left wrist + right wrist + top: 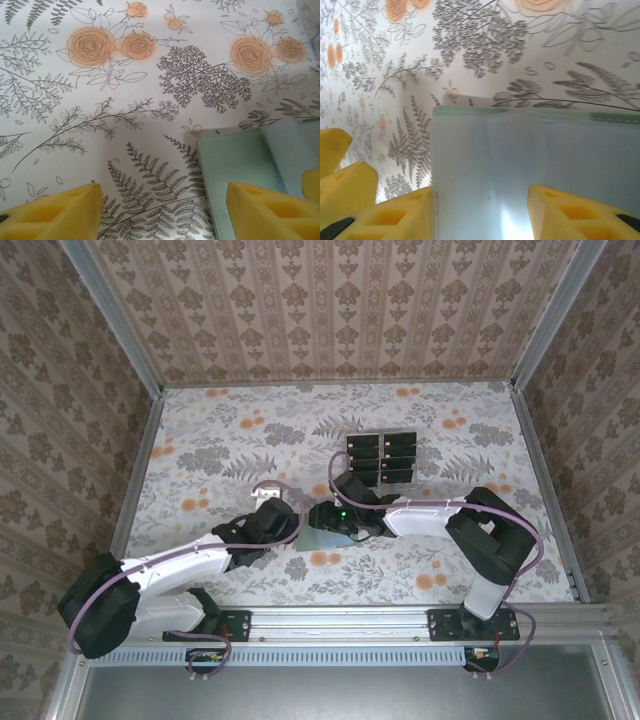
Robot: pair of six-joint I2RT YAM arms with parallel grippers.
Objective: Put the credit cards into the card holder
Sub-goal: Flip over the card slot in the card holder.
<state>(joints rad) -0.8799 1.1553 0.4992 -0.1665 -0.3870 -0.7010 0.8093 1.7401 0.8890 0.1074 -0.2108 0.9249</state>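
The sage-green card holder (322,542) lies on the floral cloth between my two grippers. Its pale inner flap (485,165) stands up between my right gripper's (480,217) yellow fingers (395,215), and the left finger hovers above the holder's left edge. My right gripper (335,515) hovers over the holder. My left gripper (162,215) is open over bare cloth, its right fingertip (270,210) over the holder's (235,165) near corner. Several black credit cards (365,448) sit in rows farther back.
The cards rest in a clear slotted tray (413,460) behind the right gripper. Patterned walls close the table on three sides, with a metal rail (340,625) along the near edge. Cloth to the left of the holder lies bare.
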